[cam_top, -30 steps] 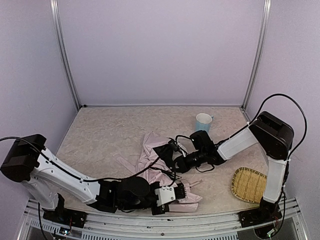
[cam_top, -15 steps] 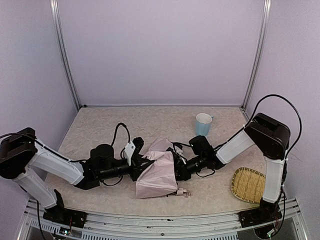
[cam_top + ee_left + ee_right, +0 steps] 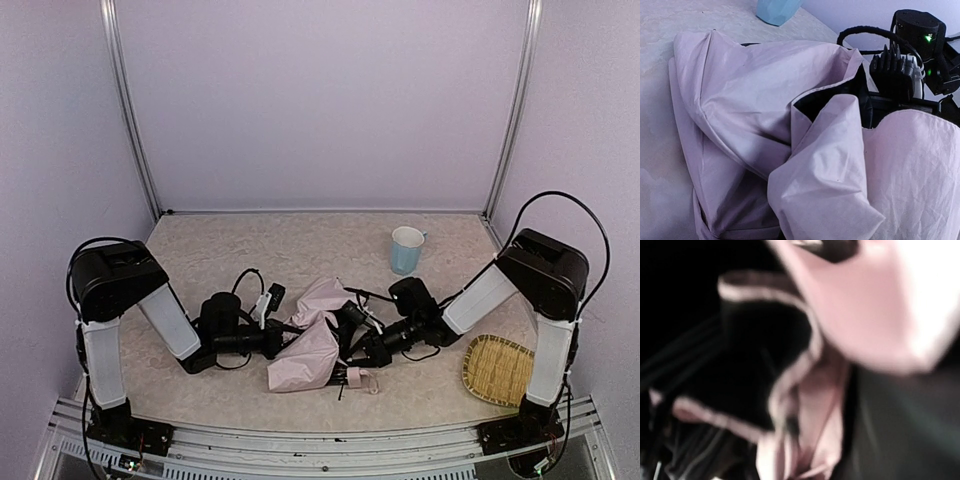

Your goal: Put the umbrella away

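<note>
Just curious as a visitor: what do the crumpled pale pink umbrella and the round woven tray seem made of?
Pale pink umbrella: thin matte cloth, likely synthetic; it creases softly, with black lining showing. Round woven tray: apparently bamboo or straw strips, tan, unglossed, with a visible weave.

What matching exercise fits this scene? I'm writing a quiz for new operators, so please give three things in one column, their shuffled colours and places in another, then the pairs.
Column one:
1. umbrella
2. cup
3. tray

Column two:
A. woven, tan, lying at the near right
B. pale pink, crumpled, left of the other two
C. light blue, upright, farthest back

Pairs: 1-B, 2-C, 3-A
</note>
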